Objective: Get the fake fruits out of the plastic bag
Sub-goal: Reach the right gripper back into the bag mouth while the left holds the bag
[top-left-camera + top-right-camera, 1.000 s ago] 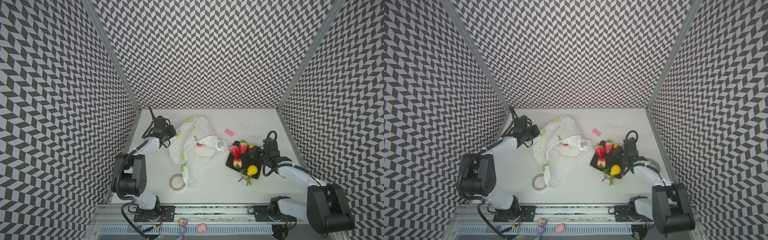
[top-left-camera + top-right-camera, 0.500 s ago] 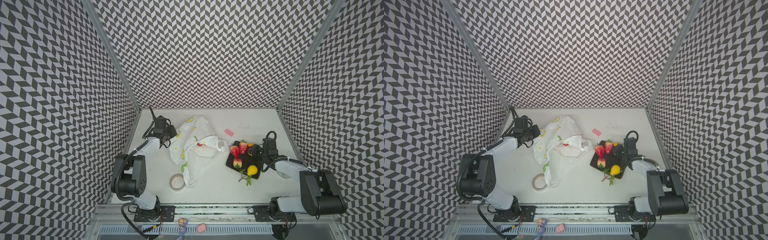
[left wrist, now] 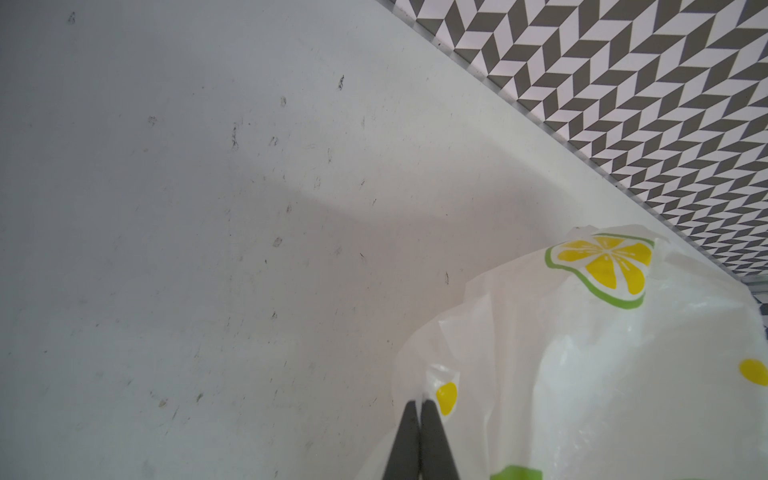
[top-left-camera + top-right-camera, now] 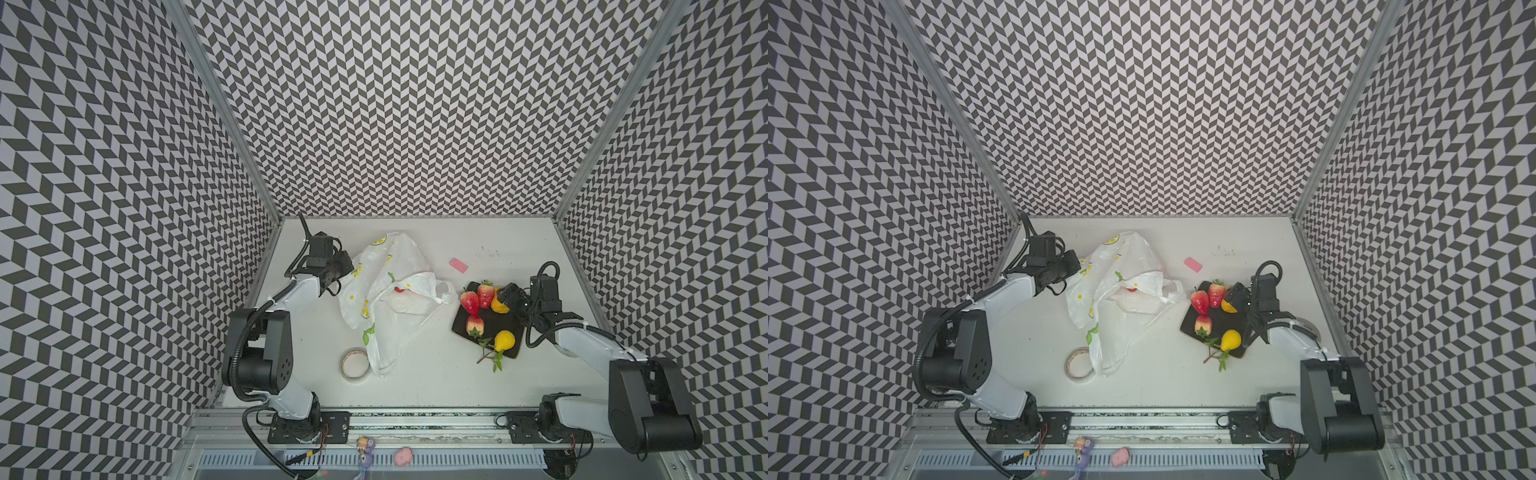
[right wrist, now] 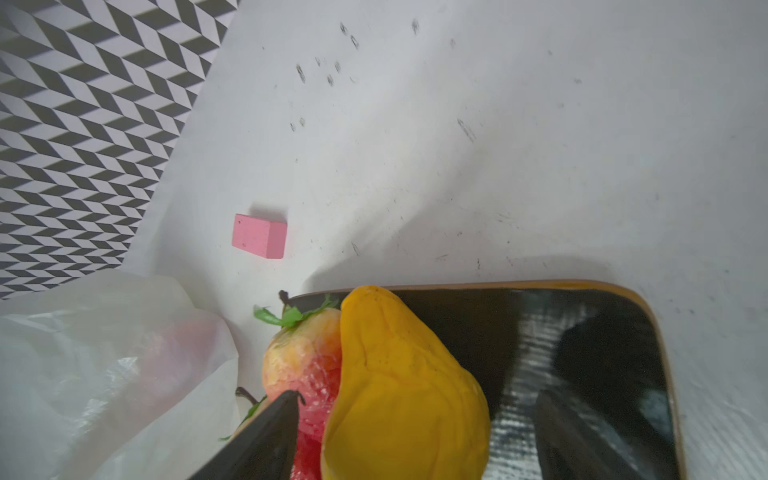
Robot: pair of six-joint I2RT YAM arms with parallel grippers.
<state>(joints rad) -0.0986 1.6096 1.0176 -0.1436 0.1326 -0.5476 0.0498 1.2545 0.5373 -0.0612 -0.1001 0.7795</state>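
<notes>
The white plastic bag (image 4: 386,291) printed with lemon slices lies crumpled at the table's middle, and a small red fruit (image 4: 399,289) shows in its mouth. My left gripper (image 4: 348,272) is shut on the bag's edge (image 3: 440,386). Three strawberries (image 4: 468,302) and a yellow pear (image 4: 504,340) with a leafy twig lie on the dark tray (image 4: 494,328). My right gripper (image 5: 415,397) hangs open over the tray's far corner. An orange-yellow fruit (image 5: 399,395) lies on the tray between its spread fingers, leaning against a strawberry (image 5: 303,365).
A pink block (image 4: 458,264) lies behind the tray, between it and the bag. A roll of tape (image 4: 355,365) sits near the front, touching the bag's lower end. Patterned walls close in on three sides.
My right gripper's jaws have spread apart and let go of the orange-yellow fruit, which now rests on the tray. The left gripper and the bag have not moved.
</notes>
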